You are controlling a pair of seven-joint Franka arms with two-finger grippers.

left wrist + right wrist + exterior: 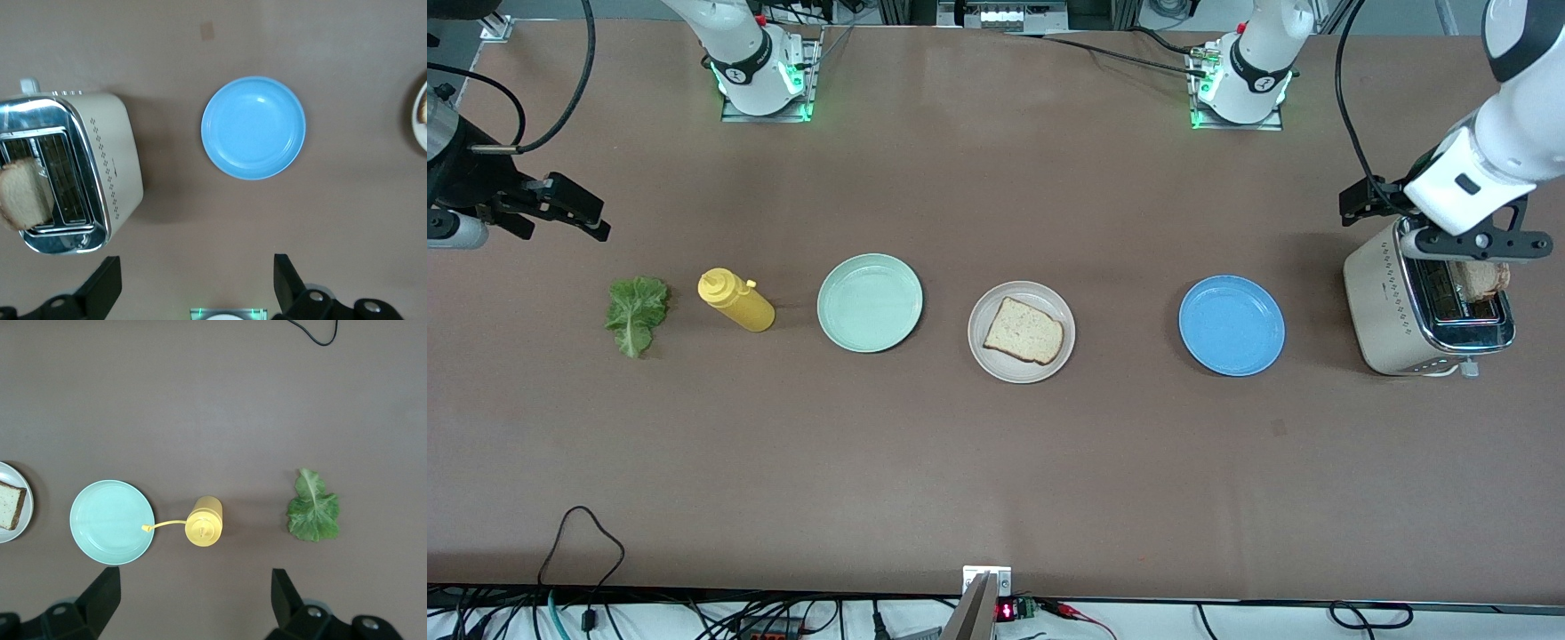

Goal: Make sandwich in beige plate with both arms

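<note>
Bread [1024, 331], one slice, lies on the beige plate [983, 354] at mid-table, well apart from both grippers. The left gripper [197, 285] hangs released, fingers spread, above the toaster [1392, 307] at the left arm's end; a second slice [25, 192] stands in one toaster slot. The right gripper [193, 600] hovers released over the right arm's end, above the lettuce [637, 313] and yellow bottle [736, 300]. On the brown table [996, 462], the mint plate [870, 302] and blue plate [1232, 324] flank the beige one.
</note>
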